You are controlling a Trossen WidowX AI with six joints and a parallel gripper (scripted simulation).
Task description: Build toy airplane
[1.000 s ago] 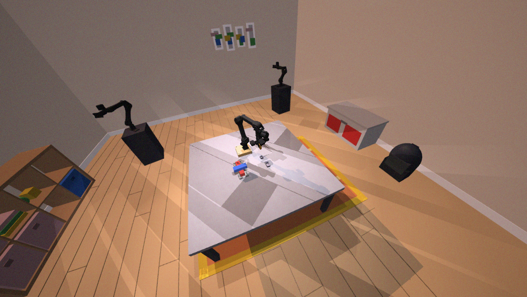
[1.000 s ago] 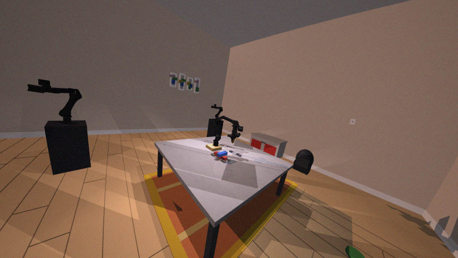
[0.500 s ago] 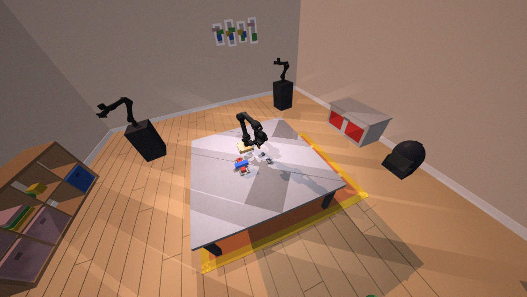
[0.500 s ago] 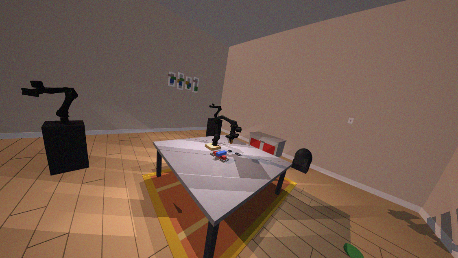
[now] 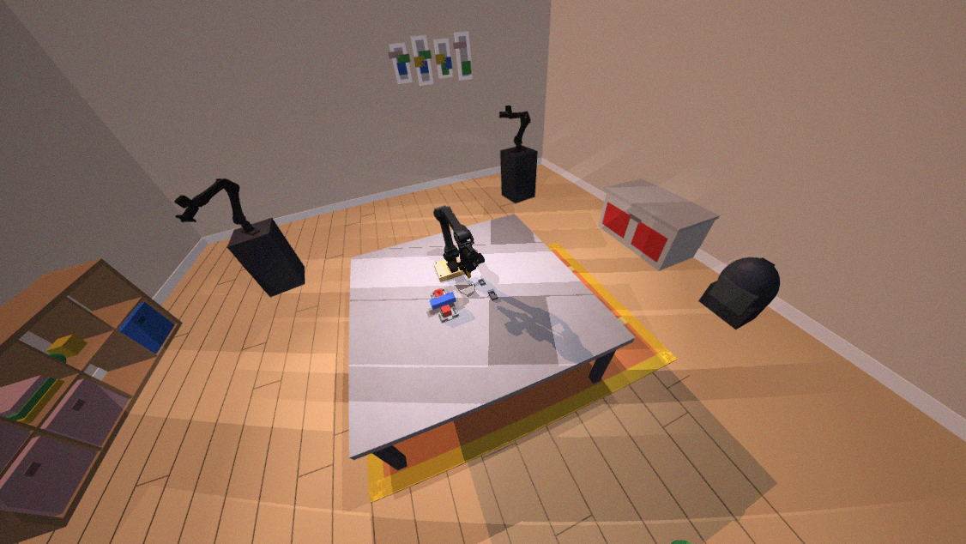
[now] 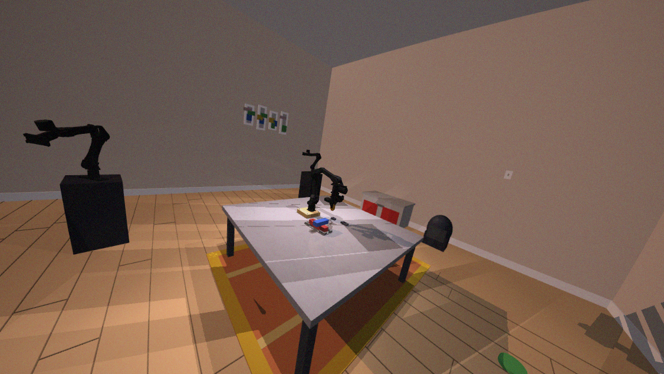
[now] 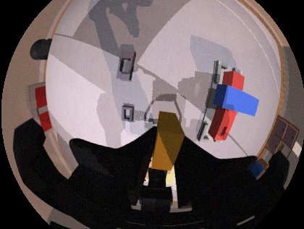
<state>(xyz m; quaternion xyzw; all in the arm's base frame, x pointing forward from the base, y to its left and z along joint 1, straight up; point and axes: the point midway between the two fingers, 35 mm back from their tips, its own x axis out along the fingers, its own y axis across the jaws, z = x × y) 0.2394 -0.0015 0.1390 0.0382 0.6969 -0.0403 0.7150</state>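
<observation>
Claw: your claw [image 5: 468,270] [image 6: 332,206] [image 7: 167,145] is closed on the fin, up off the tabletop.
Fin: the yellow-orange piece [image 5: 468,274] [image 6: 332,208] [image 7: 168,139] you have pinched between the fingertips; its far end sticks out past them in the wrist view.
Small holders: two grey ones [image 5: 481,281] [image 5: 492,295] [image 6: 332,218] [image 6: 344,223] [image 7: 127,113] [image 7: 127,65] sit near each other on the tabletop, apart from the jig.
Fuselage: red [image 5: 446,311] [image 6: 324,227] [image 7: 223,125], lying lengthwise in the jig; a dark socket shows in its top near one end, unfilled.
Wing: blue [image 5: 443,300] [image 6: 320,222] [image 7: 237,100], lying crosswise on top of your fuselage; its tab is hidden from you.
Jig: grey [image 5: 454,315] [image 6: 330,232] [image 7: 203,131], under and beside the fuselage.
Tabletop: pale grey [image 5: 405,391] [image 6: 315,278] [image 7: 79,72], striped by shadow.
Arm base: yellow plate [image 5: 442,273] [image 6: 304,214], near the jig.
Writing: you get no readable label or brand on the parts.
</observation>
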